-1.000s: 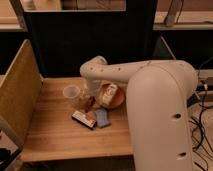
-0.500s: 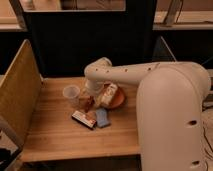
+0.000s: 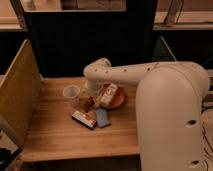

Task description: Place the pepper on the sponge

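Blue sponge (image 3: 102, 118); tool (image 3: 89, 103) seemingly beside cup (image 3: 71, 93).

robot test lab: bare wooden table (image 3: 55, 135), side panel (image 3: 20, 100)

Reaches in from the right over the wooden table (image 3: 55, 140) with 1 thick white arm (image 3: 130, 75); hangs the gripper (image 3: 89, 102) low, fingers spread, between a clear cup (image 3: 71, 93) and an orange plate (image 3: 121, 101); shows 1 white carton (image 3: 109, 95) lying on that plate; shows the sponge (image 3: 102, 118) flat on the wood just nearer the camera than the gripper, a dark labelled box (image 3: 83, 119) just beside it
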